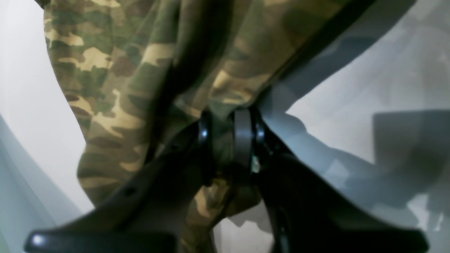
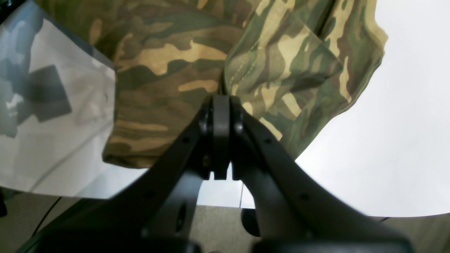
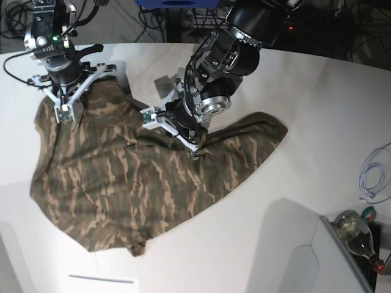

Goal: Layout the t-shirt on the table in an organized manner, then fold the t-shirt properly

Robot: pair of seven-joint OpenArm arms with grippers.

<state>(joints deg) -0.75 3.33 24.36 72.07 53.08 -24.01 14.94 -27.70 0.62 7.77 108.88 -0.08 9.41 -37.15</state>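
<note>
Two black end effectors pinch a rumpled olive, brown and tan camouflage cloth t-shirt [image 3: 140,183] spread on the smooth white desk [image 3: 317,110]: the left end effector [image 1: 230,142] near the shirt's middle, the right end effector [image 2: 220,119] at its far corner.

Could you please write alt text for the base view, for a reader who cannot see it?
A camouflage t-shirt lies crumpled on a white table. The left pincer pinches its middle, and the right pincer grips its far corner.
</note>
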